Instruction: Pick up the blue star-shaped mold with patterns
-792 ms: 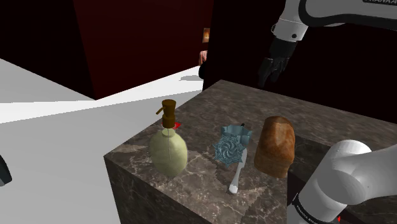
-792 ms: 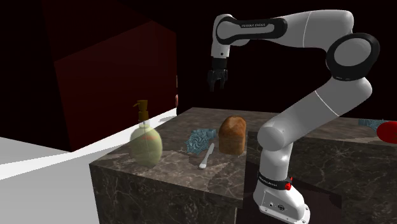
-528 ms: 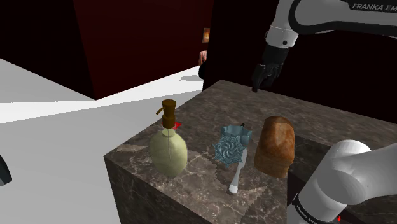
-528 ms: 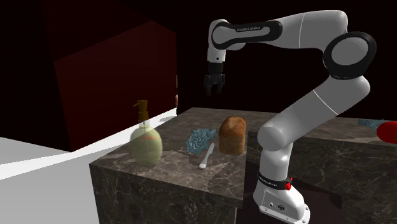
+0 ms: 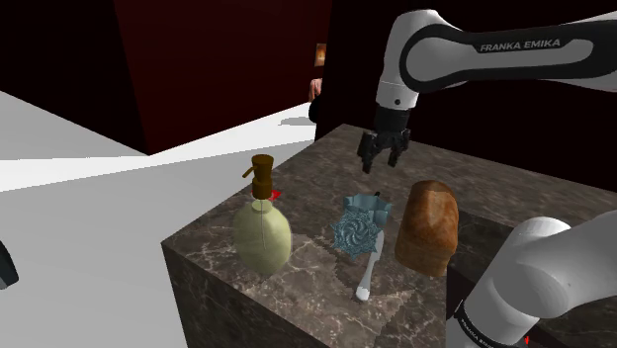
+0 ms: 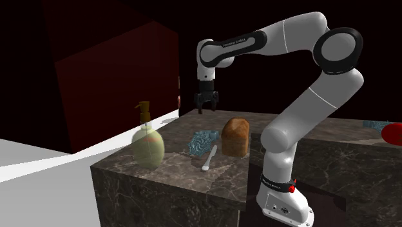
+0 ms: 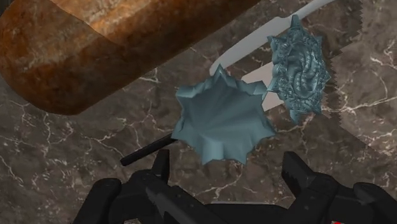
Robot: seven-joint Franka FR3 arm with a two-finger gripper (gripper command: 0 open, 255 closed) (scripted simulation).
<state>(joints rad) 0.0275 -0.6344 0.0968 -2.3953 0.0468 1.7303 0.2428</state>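
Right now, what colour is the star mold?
Dull teal-blue star mold, swirl-patterned face; clearest in wrist view.

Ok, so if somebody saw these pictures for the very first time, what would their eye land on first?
The white arm arches over a dark marble block, with its open black gripper hanging above the block's top. On that top, the patterned blue star-shaped mold stands out between a pale green pump bottle and a brown loaf.

Countertop [image 7: 51, 153] is rendered as dark, white-veined smooth stone. Patterned star mold [image 7: 298, 69] is finished matt blue-grey, embossed. Loaf [image 7: 95, 51] is coated in rough brown crust.
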